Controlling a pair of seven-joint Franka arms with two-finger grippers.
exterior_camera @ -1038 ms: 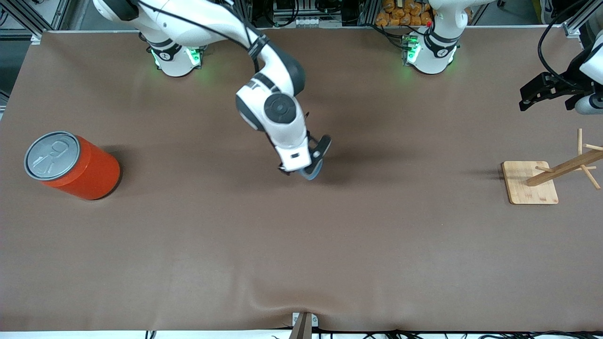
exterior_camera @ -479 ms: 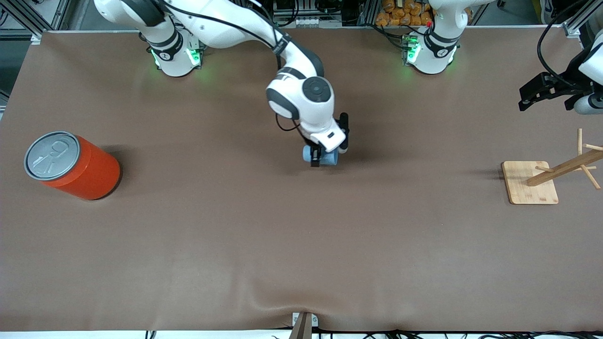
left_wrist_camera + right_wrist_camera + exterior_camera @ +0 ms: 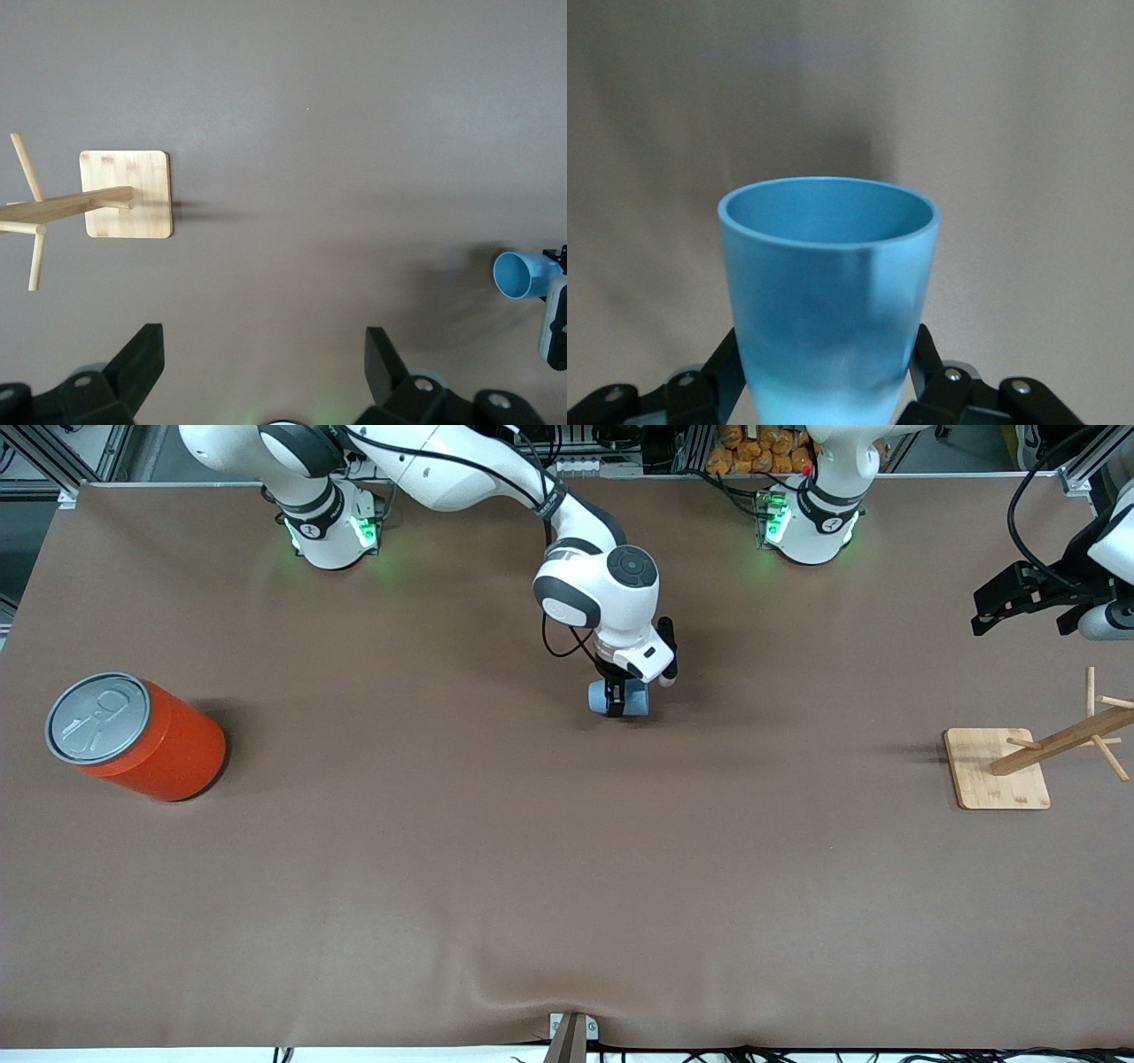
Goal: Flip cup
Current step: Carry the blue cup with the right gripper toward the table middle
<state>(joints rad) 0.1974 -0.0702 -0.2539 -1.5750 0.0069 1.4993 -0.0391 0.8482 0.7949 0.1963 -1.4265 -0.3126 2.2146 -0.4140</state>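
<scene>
The cup (image 3: 601,698) is a small light-blue tumbler held on its side low over the middle of the table. My right gripper (image 3: 619,696) is shut on it, one finger on each side of its lower body. In the right wrist view the cup (image 3: 828,266) fills the middle between the fingers (image 3: 719,376) of the right gripper (image 3: 827,376), its darker blue mouth pointing to the top of the picture. The left wrist view shows the cup (image 3: 523,274) with its round mouth turned toward the left arm's end. My left gripper (image 3: 1005,602) waits open and empty over that end of the table, fingers (image 3: 146,354) wide apart.
A big orange can (image 3: 133,735) with a grey pull-tab lid stands at the right arm's end. A wooden peg rack (image 3: 997,766) on a square base sits at the left arm's end, seen below the left gripper as rack (image 3: 124,195).
The right arm has swung toward the left arm's end and toward the bases, carrying the cup and turning its wrist. The left arm has not moved.
</scene>
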